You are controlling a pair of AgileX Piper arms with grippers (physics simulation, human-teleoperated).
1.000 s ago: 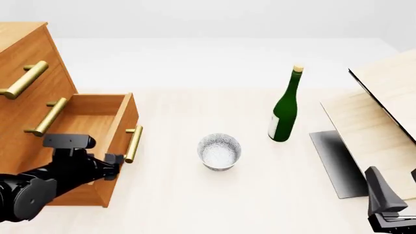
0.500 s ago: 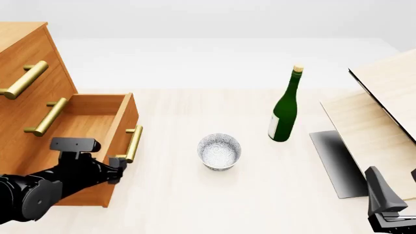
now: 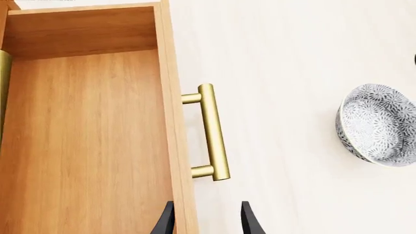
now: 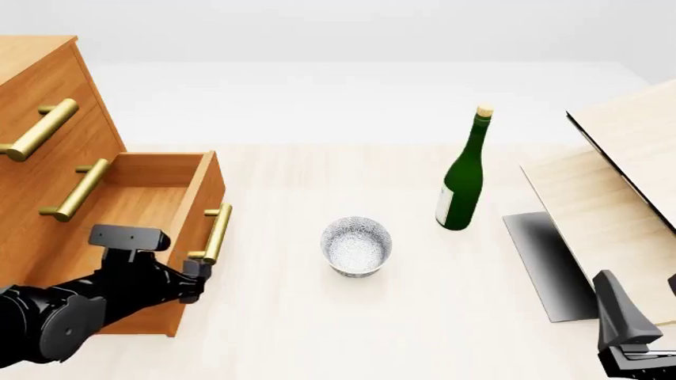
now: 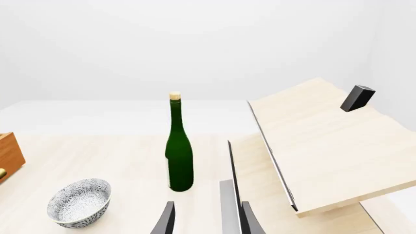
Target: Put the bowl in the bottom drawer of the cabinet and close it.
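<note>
The speckled white bowl point(image 4: 357, 245) stands upright on the table, right of the cabinet point(image 4: 43, 142). It also shows in both wrist views, bowl point(image 3: 380, 124) and bowl point(image 5: 79, 202). The bottom drawer point(image 4: 148, 202) is pulled out and empty, its brass handle point(image 4: 217, 232) facing the bowl. My left gripper point(image 4: 196, 273) hovers open at the near end of that handle point(image 3: 213, 138), holding nothing; the left gripper point(image 3: 206, 222) straddles the drawer's front panel from above. My right gripper point(image 5: 206, 219) rests open at the near right corner, far from the bowl.
A green wine bottle point(image 4: 463, 178) stands upright behind and right of the bowl. Pale wood boards point(image 4: 623, 182) lean at the right over a dark grey plate point(image 4: 544, 265). The two upper drawers are shut.
My left arm has shifted slightly right and toward the table's near edge beside the handle. The drawer, the bowl and the right arm have not moved.
</note>
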